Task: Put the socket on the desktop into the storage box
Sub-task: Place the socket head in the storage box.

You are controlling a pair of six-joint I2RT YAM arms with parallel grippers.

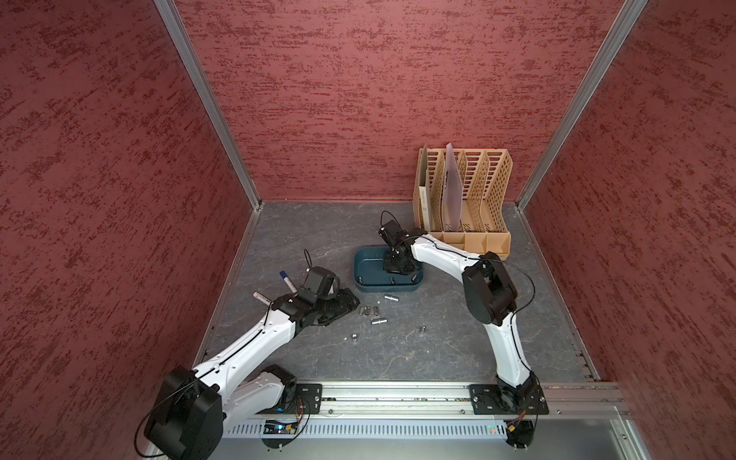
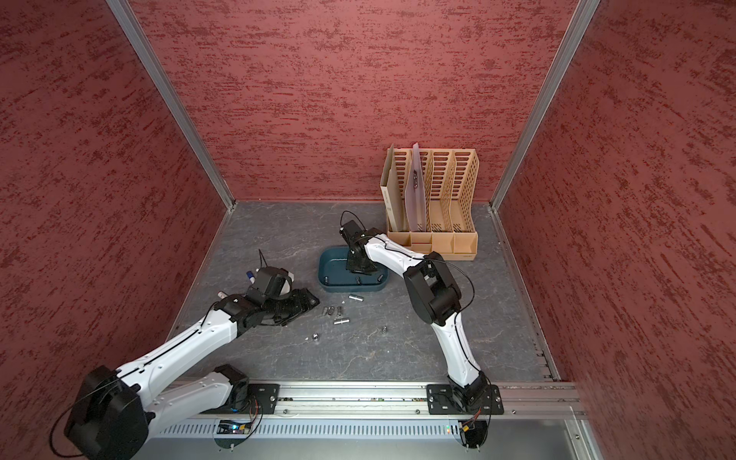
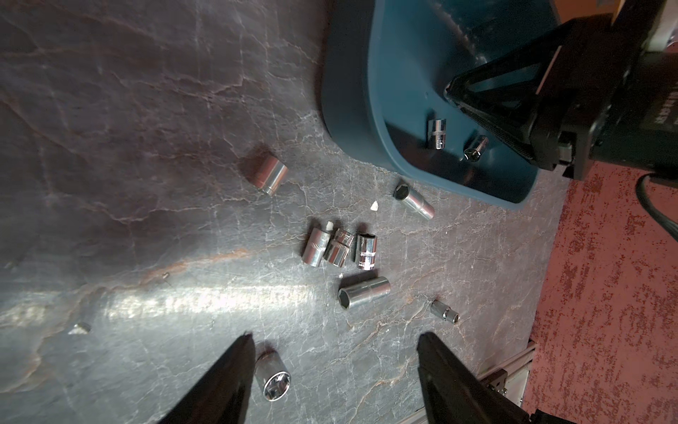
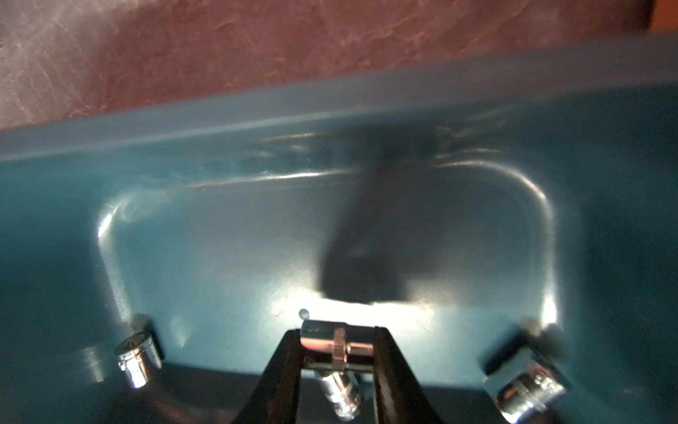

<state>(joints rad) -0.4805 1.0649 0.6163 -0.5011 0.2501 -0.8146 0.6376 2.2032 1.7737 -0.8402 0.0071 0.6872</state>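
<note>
1. Between the front edge of the desktop (image 1: 318,358) and its middle, we note loose sockets (image 3: 363,292), all outside the storage box (image 1: 360,255).
2. The left gripper (image 3: 335,341) hovers beside them, jaws wide apart, empty.
3. Farther back, mid-desktop, the storage box has three other sockets (image 4: 137,358) lying in it.
4. The right gripper (image 4: 337,347) reaches inside the box, jaws clamped on a socket (image 4: 323,339).

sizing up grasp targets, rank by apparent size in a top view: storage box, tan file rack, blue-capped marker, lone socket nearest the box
1. tan file rack
2. storage box
3. blue-capped marker
4. lone socket
The rack is farthest back yet still largest.
</note>
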